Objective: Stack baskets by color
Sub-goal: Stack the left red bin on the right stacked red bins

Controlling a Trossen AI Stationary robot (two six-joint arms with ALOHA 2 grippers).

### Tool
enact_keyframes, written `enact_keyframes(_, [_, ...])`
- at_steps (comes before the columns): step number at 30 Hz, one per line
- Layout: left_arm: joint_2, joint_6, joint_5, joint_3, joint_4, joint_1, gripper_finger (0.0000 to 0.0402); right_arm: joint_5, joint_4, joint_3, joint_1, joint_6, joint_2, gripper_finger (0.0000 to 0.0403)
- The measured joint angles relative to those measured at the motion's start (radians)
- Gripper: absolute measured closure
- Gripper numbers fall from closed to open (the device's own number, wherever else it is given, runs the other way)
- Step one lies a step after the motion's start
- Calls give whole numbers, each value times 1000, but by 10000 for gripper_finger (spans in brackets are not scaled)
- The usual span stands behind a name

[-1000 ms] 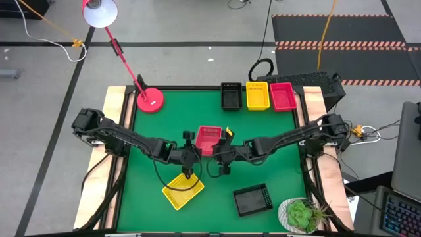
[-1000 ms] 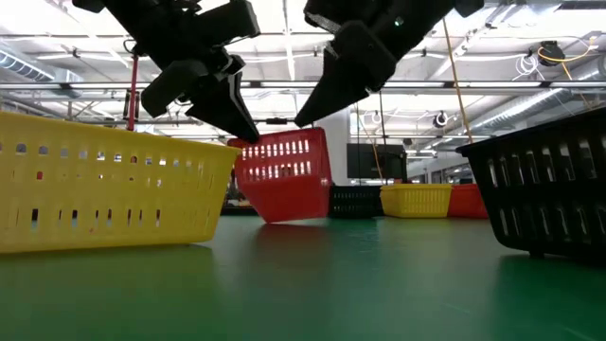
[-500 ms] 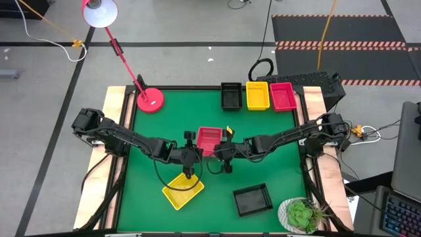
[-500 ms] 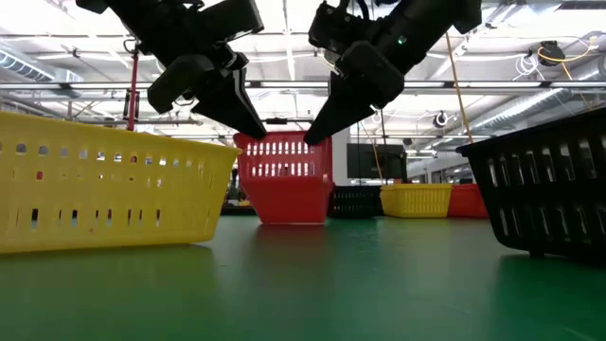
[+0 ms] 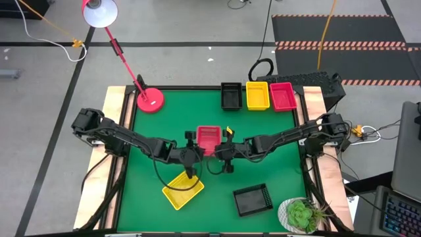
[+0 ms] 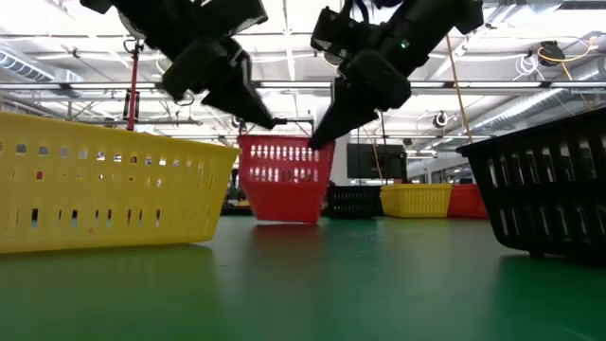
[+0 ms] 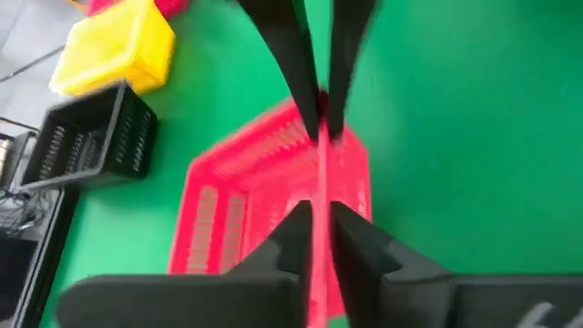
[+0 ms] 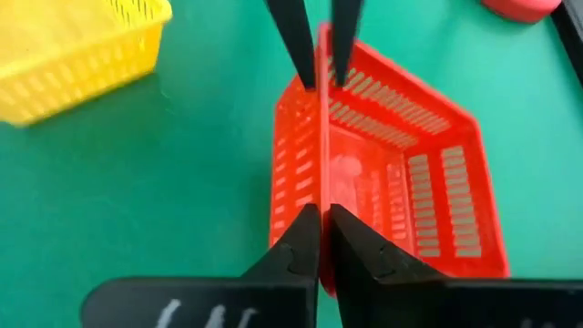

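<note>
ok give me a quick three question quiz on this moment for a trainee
1. Which slotted plastic basket is the right gripper shut on, with the left gripper at its other end? A) yellow B) red-pink C) black
2. True or false: the black slotted plastic basket beside the potted plant lies apart from the yellow slotted plastic basket.
3. How many colours show in the row of baskets at the green table's far edge?
Key: 1 B, the red-pink basket; 2 true; 3 three.

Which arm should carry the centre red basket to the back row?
Right, probably. The right gripper is shut on the red basket rim, and the red stack sits on that side. The left gripper is at the other end of the same rim.
</note>
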Motion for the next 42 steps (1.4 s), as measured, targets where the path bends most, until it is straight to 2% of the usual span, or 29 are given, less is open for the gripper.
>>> enact_keyframes(7, [-15, -110, -16, 2, 50, -1, 247, 1, -30, -2, 0, -29, 0, 399])
enact_keyframes(11, [-67, -180, -62, 3, -1, 0, 217, 3, -74, -2, 3, -64, -9, 400])
enact_keyframes(19, [-192, -273, -143, 3, -99, 1, 230, 12, -180, -1, 16, -120, -107, 400])
enact_keyframes(25, [-244, -290, -148, 4, -109, 14, 248, 80, -262, -1, 42, -175, -224, 400])
enact_keyframes(29, [-255, -304, -148, 4, -126, 35, 254, 84, -316, 0, 64, -194, -310, 401])
enact_keyframes(36, [-260, -304, -86, 3, -136, 82, 254, 86, -422, 0, 92, -228, -458, 401])
enact_keyframes(42, [-268, -303, -35, 3, -132, 116, 254, 164, -505, 0, 103, -239, -558, 400])
